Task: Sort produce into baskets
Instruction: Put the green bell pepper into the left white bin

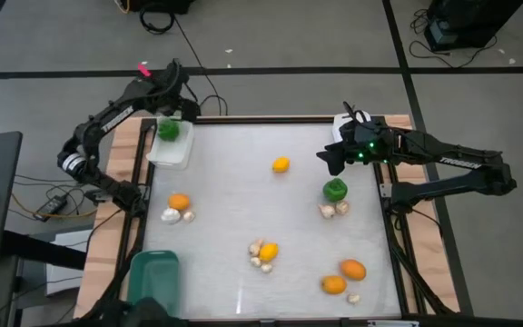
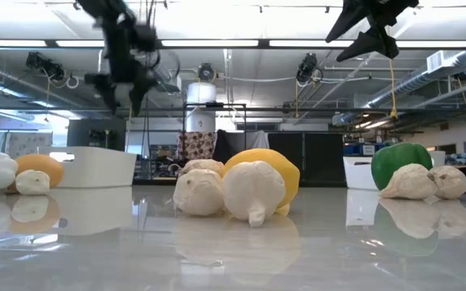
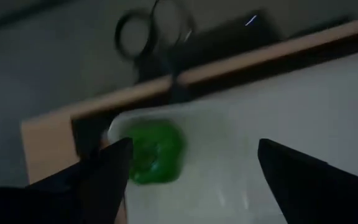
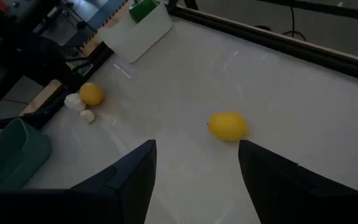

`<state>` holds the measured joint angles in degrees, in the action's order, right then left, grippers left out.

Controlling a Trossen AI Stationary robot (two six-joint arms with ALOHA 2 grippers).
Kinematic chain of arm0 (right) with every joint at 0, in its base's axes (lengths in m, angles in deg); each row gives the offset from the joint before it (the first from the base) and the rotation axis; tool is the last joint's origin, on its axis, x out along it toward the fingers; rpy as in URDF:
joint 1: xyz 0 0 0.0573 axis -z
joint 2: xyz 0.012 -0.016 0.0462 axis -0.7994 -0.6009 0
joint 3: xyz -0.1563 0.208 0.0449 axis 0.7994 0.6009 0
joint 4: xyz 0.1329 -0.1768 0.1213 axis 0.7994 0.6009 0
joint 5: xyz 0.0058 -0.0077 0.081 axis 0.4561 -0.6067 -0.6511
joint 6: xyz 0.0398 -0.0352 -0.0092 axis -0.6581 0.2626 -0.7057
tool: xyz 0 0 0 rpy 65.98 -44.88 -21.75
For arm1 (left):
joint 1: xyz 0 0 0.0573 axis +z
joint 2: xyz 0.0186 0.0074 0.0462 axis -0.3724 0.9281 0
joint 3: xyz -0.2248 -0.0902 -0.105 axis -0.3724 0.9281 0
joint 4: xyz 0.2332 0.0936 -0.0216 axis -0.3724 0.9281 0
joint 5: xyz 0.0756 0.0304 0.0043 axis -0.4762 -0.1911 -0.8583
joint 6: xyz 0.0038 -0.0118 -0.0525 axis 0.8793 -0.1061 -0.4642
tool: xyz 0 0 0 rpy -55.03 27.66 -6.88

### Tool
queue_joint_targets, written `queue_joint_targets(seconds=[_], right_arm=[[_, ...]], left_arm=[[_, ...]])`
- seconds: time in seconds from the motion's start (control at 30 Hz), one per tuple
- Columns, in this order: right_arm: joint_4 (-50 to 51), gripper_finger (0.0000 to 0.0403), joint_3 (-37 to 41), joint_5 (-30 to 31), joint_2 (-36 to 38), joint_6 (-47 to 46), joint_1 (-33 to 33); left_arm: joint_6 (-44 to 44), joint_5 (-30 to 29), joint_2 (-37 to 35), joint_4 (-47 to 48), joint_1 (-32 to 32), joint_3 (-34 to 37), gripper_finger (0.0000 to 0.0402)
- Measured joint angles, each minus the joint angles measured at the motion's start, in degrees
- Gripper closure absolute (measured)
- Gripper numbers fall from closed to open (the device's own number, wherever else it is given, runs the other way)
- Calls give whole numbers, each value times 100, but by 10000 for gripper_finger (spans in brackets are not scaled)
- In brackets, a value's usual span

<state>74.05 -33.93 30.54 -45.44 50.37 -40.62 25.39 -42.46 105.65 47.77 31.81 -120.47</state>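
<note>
A green pepper (image 1: 168, 130) lies in a white bin (image 1: 172, 150) at the table's far left; it also shows in the left wrist view (image 3: 156, 152). My left gripper (image 3: 191, 168) is open and empty above that bin (image 3: 216, 137). My right gripper (image 1: 330, 157) is open and empty, high over the table's far right. Its wrist view (image 4: 197, 168) looks down on a yellow fruit (image 4: 227, 126), which lies on the table (image 1: 281, 164). A second green pepper (image 1: 335, 190) rests on the table beside two whitish pieces (image 1: 332, 210), near my right gripper.
An orange fruit (image 1: 179, 202) with whitish pieces (image 1: 172, 216) lies at the left. A yellow fruit (image 1: 268, 252) with whitish pieces lies at the middle near side. Two orange fruits (image 1: 343, 276) lie near right. A teal bin (image 1: 154, 272) stands near left, and a second white bin (image 1: 342, 122) far right.
</note>
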Motion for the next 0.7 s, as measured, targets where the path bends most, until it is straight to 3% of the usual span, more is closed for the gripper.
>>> queue_joint_targets(seconds=[0.3, 0.47, 0.7], right_arm=[[-452, 165, 0, 44, -94, 28, 0], [-454, 165, 0, -122, -366, 64, 0], [-349, 165, 0, -254, -567, 108, -209]], left_arm=[[-37, 544, -484, -188, -1572, -181, 57], [-132, 500, -481, -715, -2624, -176, 58], [-353, -101, -484, -1141, -3766, 102, 58]])
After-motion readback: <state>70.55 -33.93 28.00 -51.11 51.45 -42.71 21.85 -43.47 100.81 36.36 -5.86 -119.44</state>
